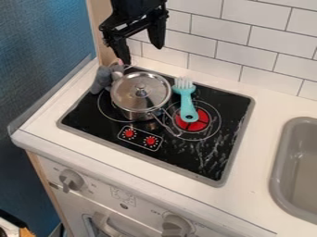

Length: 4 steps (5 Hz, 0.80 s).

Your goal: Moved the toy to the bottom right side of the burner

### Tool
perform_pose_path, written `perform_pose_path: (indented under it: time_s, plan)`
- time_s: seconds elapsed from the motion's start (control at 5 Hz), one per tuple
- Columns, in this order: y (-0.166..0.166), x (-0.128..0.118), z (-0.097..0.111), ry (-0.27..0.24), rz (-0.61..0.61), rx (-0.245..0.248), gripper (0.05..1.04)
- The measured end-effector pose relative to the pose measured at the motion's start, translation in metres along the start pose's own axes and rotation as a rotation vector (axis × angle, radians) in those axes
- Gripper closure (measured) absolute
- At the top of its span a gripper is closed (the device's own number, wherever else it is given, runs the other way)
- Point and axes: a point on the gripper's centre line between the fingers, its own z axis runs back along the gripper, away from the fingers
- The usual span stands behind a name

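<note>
Below the gripper, whose fingers stand wide apart with nothing between them, the black cooktop spreads toward the camera. Nearer the camera than the hand sits the metal pot (lid on, knob up). To the hand's lower right in the view, the turquoise fork-like utensil reaches over the red burner mark. Smallest, the grey toy is at the hand's lower left, just beside the pot.
</note>
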Motion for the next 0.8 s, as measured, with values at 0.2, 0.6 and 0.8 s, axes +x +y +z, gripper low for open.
perform_pose_path:
  time_s: [0.2,0.6,0.8]
  plan:
    - [0.002,-0.002,-0.012,0.022,0.001,0.026,0.084]
    - [0.013,0.027,-0.019,0.01,0.105,0.045,0.084]
    - [0.019,0.048,-0.021,-0.032,0.169,0.054,0.084]
